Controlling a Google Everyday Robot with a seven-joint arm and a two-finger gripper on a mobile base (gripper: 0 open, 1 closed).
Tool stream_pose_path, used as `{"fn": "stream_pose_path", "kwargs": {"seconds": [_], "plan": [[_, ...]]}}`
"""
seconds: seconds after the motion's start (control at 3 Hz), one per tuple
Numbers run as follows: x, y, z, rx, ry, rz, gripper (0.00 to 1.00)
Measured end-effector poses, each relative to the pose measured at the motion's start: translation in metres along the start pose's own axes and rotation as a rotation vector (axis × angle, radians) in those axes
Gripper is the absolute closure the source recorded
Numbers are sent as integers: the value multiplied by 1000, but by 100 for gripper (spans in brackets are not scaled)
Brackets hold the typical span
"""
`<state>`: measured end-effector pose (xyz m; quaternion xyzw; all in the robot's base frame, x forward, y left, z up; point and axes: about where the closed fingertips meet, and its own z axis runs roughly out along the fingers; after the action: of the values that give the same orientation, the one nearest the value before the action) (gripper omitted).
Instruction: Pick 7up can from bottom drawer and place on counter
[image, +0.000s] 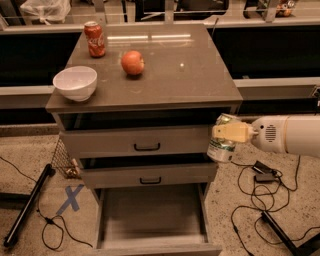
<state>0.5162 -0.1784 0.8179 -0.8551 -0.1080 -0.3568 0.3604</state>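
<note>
So here's what we're looking at: the gripper (220, 132) is out to the right of the cabinet, just off its front right corner, and its pale yellowish fingers (234, 132) are clamped around the upper part of the 7up can (220, 151). The can is up in the air, roughly upright, touching nothing but the gripper. It's hanging at about the height of the top drawer (140, 141) front, so it's below the counter (195, 75) edge and well above the bottom drawer (150, 215). The white arm (292, 135) comes in from the right side of the view. The bottom drawer is pulled all the way out and we can see its plain grey floor with nothing in it. The top drawer and the middle drawer (150, 176) are both cracked open a bit, with dark gaps showing above their fronts. Up on the counter we've got a white bowl (75, 82) near the front left corner, a red Coca-Cola can (95, 39) standing at the back left, and an orange-red fruit (133, 62) just to the right of that can, apart from both. On the floor there's a blue tape X (71, 197) left of the cabinet, a black pole (27, 206) lying further left, and some black cables (262, 172) on the right under the arm.
</note>
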Motion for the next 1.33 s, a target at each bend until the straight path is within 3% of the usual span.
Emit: {"fn": "stream_pose_path", "kwargs": {"seconds": [0.33,0.67,1.0,1.33], "plan": [[14,-1,3,-6,9,-81,100],[73,-18,6,36,94,-282,100],[114,-33,6,68,160,-400,100],[150,-33,20,53,223,-495,100]]}}
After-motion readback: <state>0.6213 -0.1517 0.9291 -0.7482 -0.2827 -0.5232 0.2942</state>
